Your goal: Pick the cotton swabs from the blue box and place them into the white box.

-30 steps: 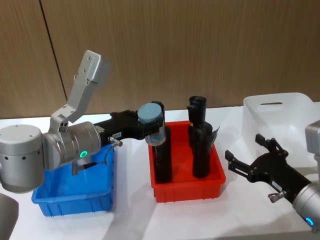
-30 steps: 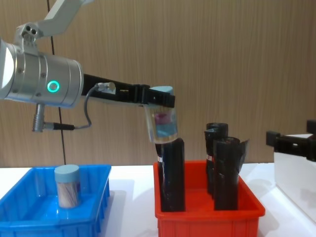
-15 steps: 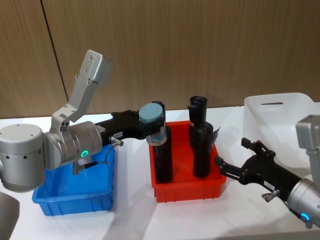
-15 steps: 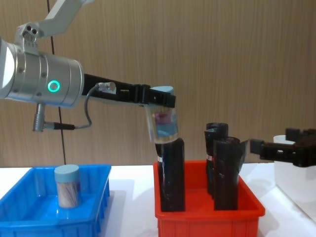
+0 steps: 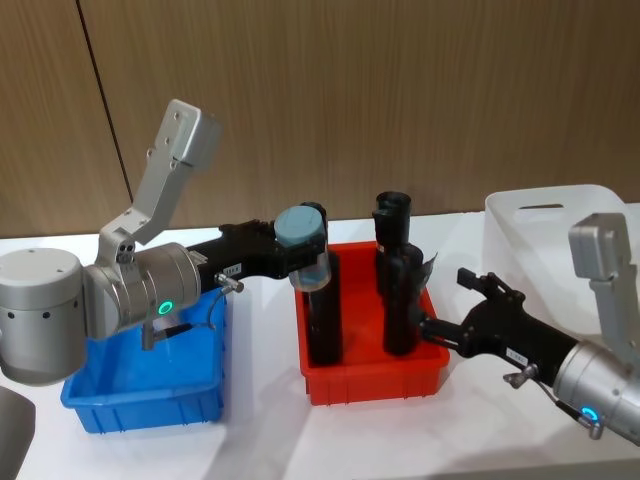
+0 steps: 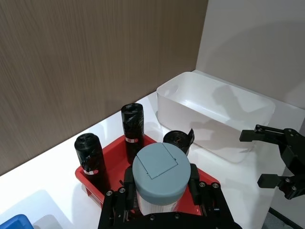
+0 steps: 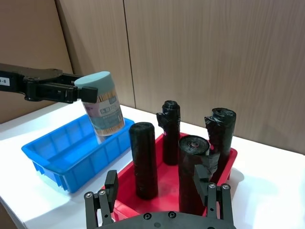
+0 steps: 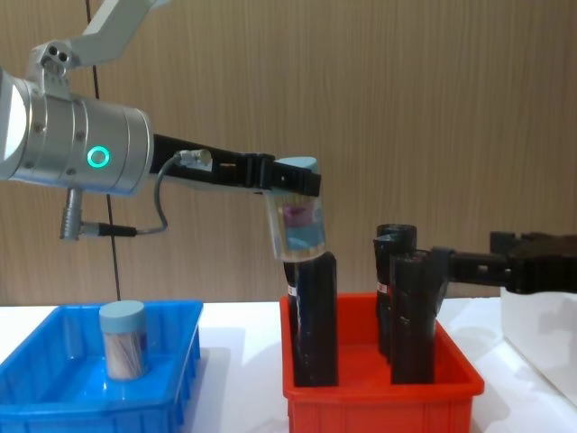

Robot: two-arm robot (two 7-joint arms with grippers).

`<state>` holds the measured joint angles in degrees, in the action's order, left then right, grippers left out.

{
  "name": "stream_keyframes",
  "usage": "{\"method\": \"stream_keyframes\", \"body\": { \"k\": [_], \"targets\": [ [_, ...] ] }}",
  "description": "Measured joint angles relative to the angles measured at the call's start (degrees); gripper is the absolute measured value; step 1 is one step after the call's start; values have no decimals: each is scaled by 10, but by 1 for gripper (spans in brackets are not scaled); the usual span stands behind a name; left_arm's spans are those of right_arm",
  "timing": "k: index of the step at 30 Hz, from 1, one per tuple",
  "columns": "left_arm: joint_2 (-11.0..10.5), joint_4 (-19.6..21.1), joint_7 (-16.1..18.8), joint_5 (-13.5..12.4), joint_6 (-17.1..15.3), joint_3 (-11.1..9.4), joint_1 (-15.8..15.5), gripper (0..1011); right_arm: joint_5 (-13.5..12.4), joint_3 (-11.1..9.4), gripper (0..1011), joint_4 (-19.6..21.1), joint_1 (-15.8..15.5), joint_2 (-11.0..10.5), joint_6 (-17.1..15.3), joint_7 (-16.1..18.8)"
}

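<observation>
My left gripper [image 5: 297, 250] is shut on a jar of cotton swabs [image 5: 306, 243] with a pale blue lid. It holds the jar tilted in the air above the left end of the red bin [image 5: 372, 376]; the jar [image 8: 298, 225] hangs just over a black bottle. A second jar of cotton swabs [image 8: 123, 340] stands in the blue box [image 8: 54, 401] at the left. The white box [image 5: 560, 222] sits at the far right. My right gripper [image 5: 450, 303] is open and holds nothing, beside the right end of the red bin.
Four tall black bottles [image 5: 324, 312] [image 5: 400, 295] stand upright in the red bin between the two boxes. A wooden wall [image 5: 400, 90] runs behind the table. Bare white tabletop [image 5: 400, 440] lies in front of the bins.
My right gripper has moved left, away from the white box, up to the red bin's right end. The left gripper and its jar have stayed in place.
</observation>
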<state>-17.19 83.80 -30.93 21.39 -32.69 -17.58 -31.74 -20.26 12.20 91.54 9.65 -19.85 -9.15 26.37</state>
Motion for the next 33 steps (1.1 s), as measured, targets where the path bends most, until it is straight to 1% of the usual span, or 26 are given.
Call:
{"method": "stream_keyframes", "body": {
  "k": [10, 18, 33],
  "targets": [
    [0, 0, 0, 0, 0, 0, 0, 660, 0, 7, 1001, -24, 25, 12, -6, 16],
    [0, 0, 0, 0, 0, 0, 0, 660, 9, 16, 1001, -47, 47, 25, -10, 30],
    [0, 0, 0, 0, 0, 0, 0, 660, 23, 33, 1001, -78, 76, 46, -17, 48]
  ]
}}
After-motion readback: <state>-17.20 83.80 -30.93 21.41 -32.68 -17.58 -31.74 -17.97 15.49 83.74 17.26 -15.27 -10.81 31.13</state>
